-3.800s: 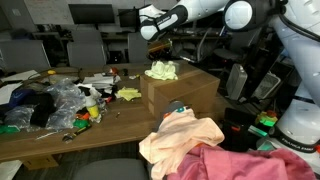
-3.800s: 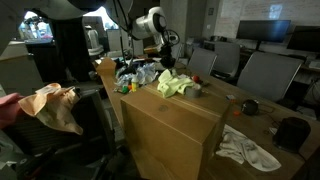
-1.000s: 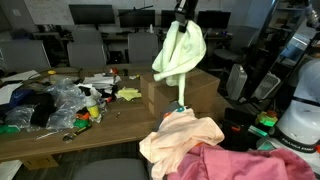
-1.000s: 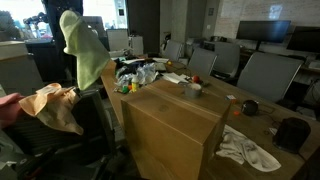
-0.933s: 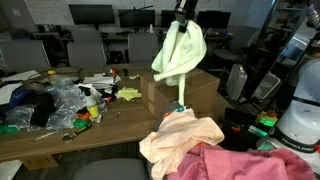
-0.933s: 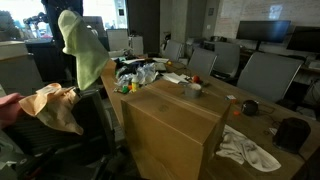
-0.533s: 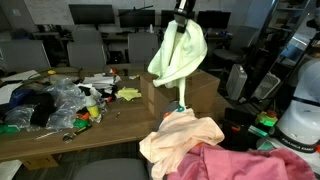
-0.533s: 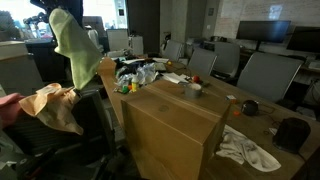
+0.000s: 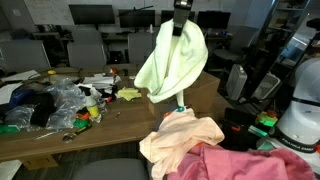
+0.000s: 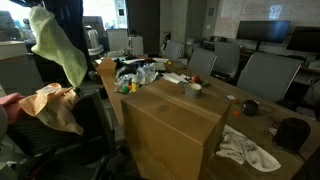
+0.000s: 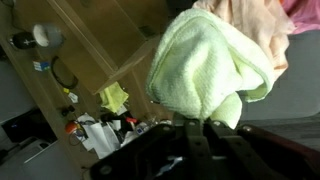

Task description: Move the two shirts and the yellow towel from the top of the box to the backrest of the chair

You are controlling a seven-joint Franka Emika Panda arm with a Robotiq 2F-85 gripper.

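Yellow towel point(image 9: 172, 65) swung wider, pinched in the gripper point(image 9: 181, 28) and clear of box point(image 10: 170, 125).

Yellow towel point(image 9: 172, 62): soft fluffy cloth, matt, loose folds.
Box point(image 10: 170, 125): plain brown cardboard, smooth, dull.
2 shirts: peach shirt point(image 9: 180, 135) thin soft cloth, crumpled; pink shirt point(image 9: 245, 162) soft cloth, matt.
Table point(image 9: 120, 118): brown wood, smooth, bit shiny.
Clear bags point(image 9: 65, 95): crinkly shiny plastic.

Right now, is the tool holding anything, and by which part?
Yes: the tool is shut on the yellow towel, pinching its bunched top end; the rest hangs free.
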